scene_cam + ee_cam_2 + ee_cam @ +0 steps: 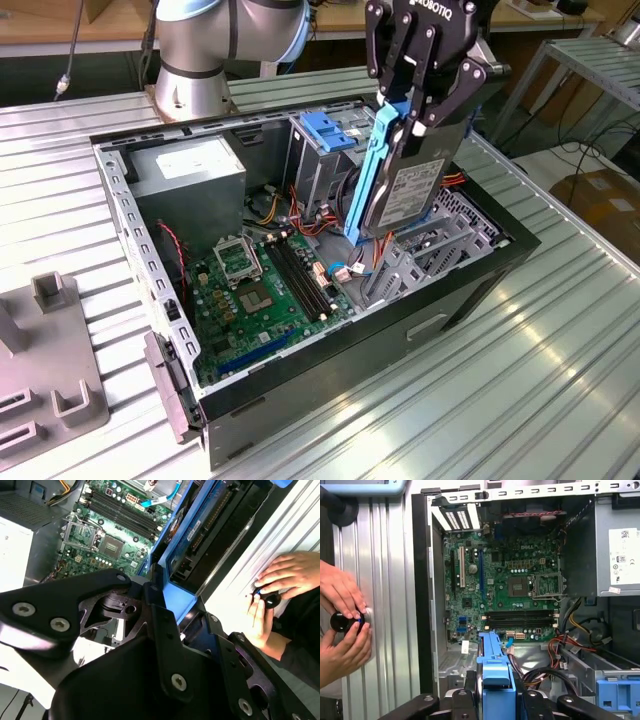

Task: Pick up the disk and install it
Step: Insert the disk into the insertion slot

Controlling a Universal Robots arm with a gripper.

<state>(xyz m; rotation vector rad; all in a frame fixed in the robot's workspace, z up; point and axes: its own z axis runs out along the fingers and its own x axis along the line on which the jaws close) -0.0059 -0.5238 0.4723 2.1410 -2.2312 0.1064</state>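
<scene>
Exterior view: my claw (425, 112) clamps the disk (408, 190) by its blue rails, holding it tilted on edge above the open computer case (400, 345), beside the motherboard (262, 290). First wrist view: a person's hands (345, 645) rest on the worktop (390, 605) alongside.

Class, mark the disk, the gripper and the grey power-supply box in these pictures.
Disk (408, 190): exterior view, on its white label.
Gripper (424, 112): exterior view, midway between the fingertips clamping the disk.
Power-supply box (195, 158): exterior view, on its white label.

Bright even light, glare on table (560, 380)
</scene>
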